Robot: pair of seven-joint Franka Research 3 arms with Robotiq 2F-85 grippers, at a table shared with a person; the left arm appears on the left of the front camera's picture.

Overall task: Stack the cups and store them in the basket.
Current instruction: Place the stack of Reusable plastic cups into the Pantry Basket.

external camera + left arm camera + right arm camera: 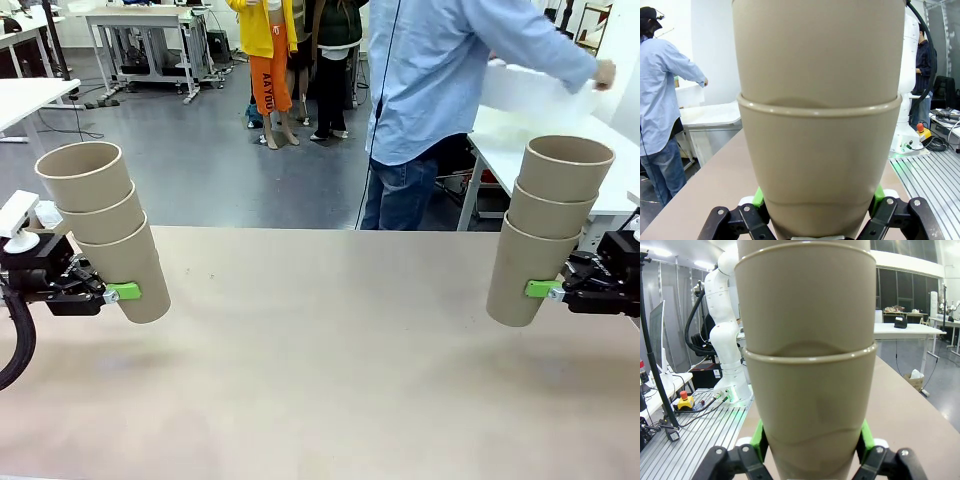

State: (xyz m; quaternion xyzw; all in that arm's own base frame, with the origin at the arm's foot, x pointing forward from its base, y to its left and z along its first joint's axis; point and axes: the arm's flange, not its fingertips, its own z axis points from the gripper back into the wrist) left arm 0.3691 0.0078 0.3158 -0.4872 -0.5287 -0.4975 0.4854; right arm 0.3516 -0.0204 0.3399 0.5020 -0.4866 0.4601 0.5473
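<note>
1. Left gripper (133, 292): jaws clamped on the lowest cup of the left cup stack (108, 225), which is three cups nested. In the left wrist view the green pads (758, 196) press both sides of that cup's wall near its base.
2. Left cup stack sits over the left side of the table (320, 390). Its base looks clear of the surface, with a shadow under it. The open rims lean toward picture left.
3. Right gripper (535, 289): same grip, jaws closed on the bottom cup of the right cup stack (548, 228), also three nested. One green pad is visible on the near wall.
4. Right cup stack is over the right side of the table, base looks off the surface, rims leaning toward picture right. The two stacks are well apart, with bare table between them.
5. Basket (525, 92): not on this table. It's at the white side table (520, 140), far right, behind the person (430, 80).
6. The person is turned toward the basket, with one hand (603, 72) at its far end. I can't tell whether it rests on the side table or is lifted.
</note>
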